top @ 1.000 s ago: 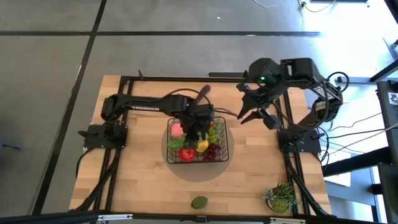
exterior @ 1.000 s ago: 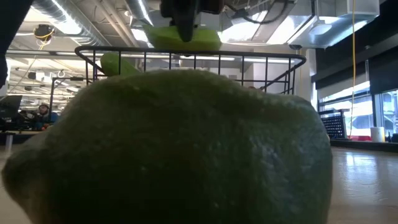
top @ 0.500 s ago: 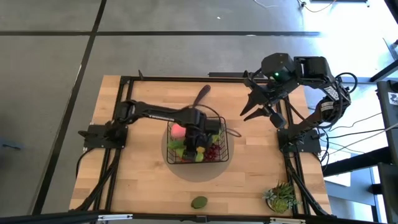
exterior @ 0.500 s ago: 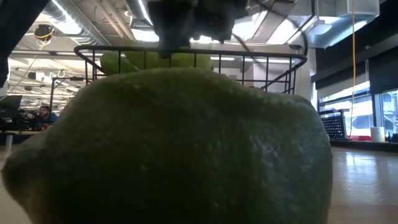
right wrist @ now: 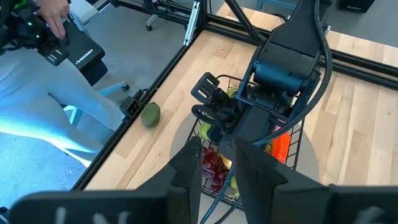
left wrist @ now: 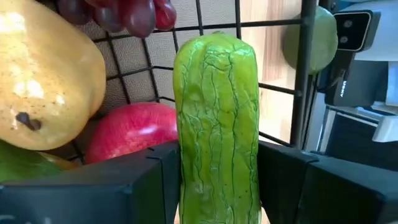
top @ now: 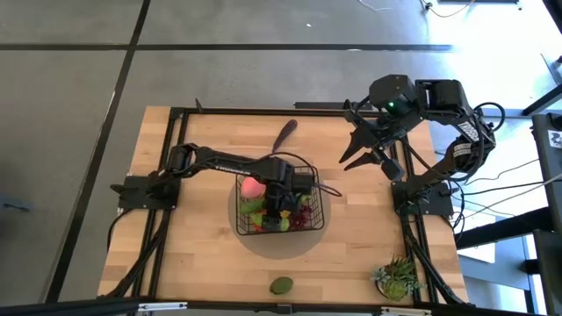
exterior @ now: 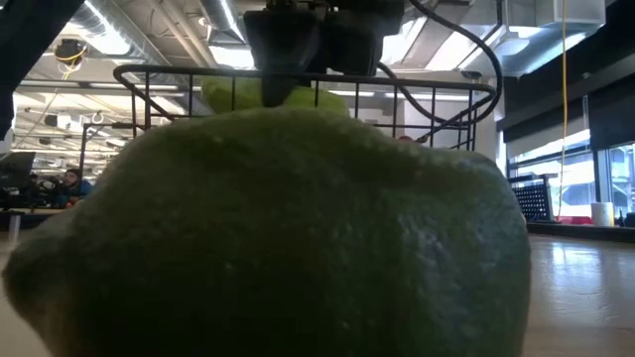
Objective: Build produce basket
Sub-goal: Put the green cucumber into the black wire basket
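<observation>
I've brought my left hand [top: 279,211] down from above the rim into the black wire basket [top: 314,195] mid-desk, still clenched on the ridged, waxy green cucumber [left wrist: 217,118], so the drop is close. Smooth plastic produce lies beneath: yellow pear [left wrist: 43,74], glossy red fruit [left wrist: 127,127], dark grapes [left wrist: 127,12]. My right hand [top: 362,156] has stayed towards the far right corner, its grip state unclear. A dimpled lime [top: 281,285] waits at the near edge.

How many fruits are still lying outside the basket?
1 that shows: a green lime at the table's near edge, apart from the basket. A dark stemmed piece beyond the basket can't be identified.
</observation>
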Robot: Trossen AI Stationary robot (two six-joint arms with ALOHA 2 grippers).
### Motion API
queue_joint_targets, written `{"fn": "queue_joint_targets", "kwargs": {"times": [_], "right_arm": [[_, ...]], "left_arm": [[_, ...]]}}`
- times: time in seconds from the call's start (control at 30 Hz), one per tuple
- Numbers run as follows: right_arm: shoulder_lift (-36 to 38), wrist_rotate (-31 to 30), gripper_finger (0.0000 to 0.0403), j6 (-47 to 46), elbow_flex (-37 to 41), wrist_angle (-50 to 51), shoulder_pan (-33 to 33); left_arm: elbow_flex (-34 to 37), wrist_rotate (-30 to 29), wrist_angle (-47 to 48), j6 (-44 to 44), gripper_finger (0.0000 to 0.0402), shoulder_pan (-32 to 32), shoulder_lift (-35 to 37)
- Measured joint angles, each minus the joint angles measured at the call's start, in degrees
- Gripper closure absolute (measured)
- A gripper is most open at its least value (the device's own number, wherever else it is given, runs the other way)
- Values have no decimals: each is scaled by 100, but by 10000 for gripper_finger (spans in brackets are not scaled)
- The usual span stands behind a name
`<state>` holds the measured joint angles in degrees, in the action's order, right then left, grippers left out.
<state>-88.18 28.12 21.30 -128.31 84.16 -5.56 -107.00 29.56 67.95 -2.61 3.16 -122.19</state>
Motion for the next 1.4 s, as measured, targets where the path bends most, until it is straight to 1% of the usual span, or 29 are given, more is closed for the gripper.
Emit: {"fn": "queue_joint_targets", "kwargs": {"times": [0.23, 0.47, 0.6, 0.73, 0.8, 0.9, 1.2, 1.27, 1.33, 1.4], "right_arm": [[0, -2, 319, 12, 0, 4, 0], [0, -2, 319, 16, 0, 7, 0], [0, -4, 319, 18, 0, 7, 0], [0, -2, 319, 20, 0, 7, 0], [0, -2, 319, 20, 0, 5, 0], [0, -4, 319, 20, 2, 7, 0], [-2, -4, 319, 19, 7, 11, 0], [-2, -14, 319, 16, 7, 52, 0], [-2, -188, 319, -99, 7, 88, 4], [-4, -641, 319, -304, 7, 114, 6]], "left_arm": [[0, -85, -356, 145, 254, 13, 0], [0, -199, -306, 117, 254, 13, 0], [0, -221, -205, -61, 256, 15, 0], [0, -221, -191, 169, 259, 19, 0], [0, -166, -237, 300, 256, 28, 0], [0, -244, -265, 317, 249, 30, 0], [0, -266, -261, 249, 236, 79, 1], [0, -368, -259, 184, 235, 99, 2], [0, -429, -247, 180, 235, 105, 2], [0, -434, -241, 166, 236, 105, 2]]}}
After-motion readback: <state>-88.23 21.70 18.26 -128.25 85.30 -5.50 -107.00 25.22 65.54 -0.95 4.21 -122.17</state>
